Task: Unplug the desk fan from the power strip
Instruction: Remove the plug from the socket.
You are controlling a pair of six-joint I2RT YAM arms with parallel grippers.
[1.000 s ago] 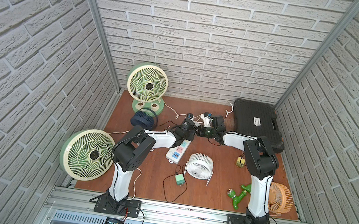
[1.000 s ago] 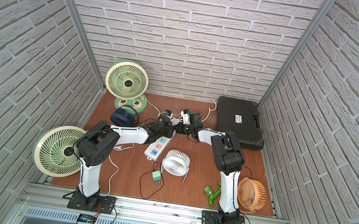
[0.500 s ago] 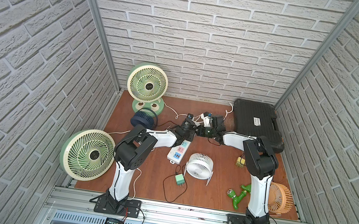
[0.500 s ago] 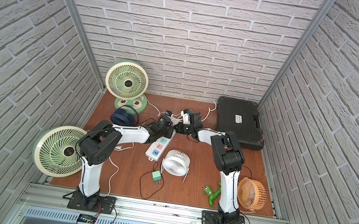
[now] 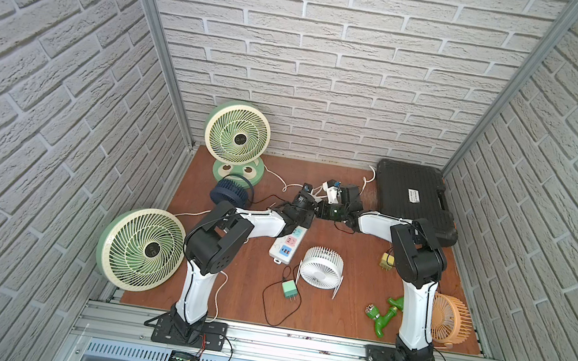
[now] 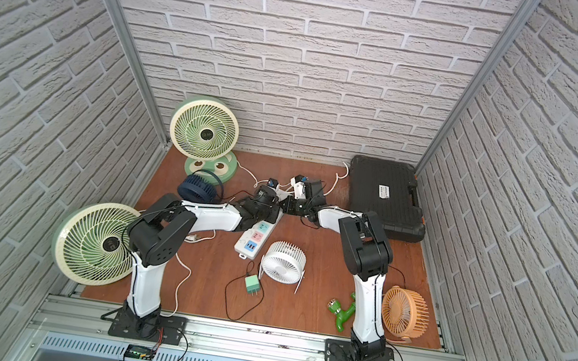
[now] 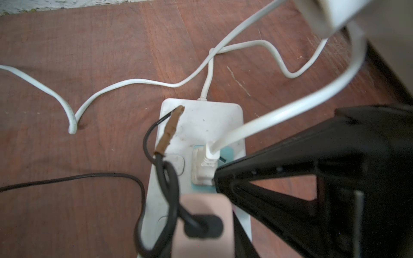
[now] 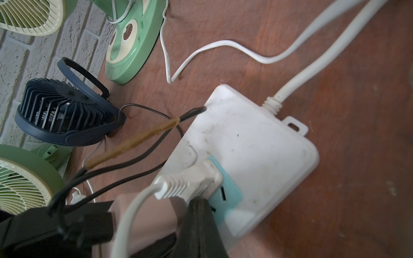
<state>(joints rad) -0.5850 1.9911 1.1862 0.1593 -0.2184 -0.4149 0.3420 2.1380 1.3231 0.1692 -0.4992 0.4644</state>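
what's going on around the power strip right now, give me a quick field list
power strip: white, lying flat on the wooden surface
white plug: seated in the teal socket
pink adapter: on the strip beside it, black cable plugged into it
right gripper: shut, tip against the white plug
left gripper: over the strip by the pink adapter, grip unclear
task status: nothing pulled from the strip yet

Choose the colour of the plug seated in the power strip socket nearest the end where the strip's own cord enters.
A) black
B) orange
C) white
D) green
C: in the left wrist view a white plug sits in the socket closest to the cord end of the power strip, ahead of the pink adapter.
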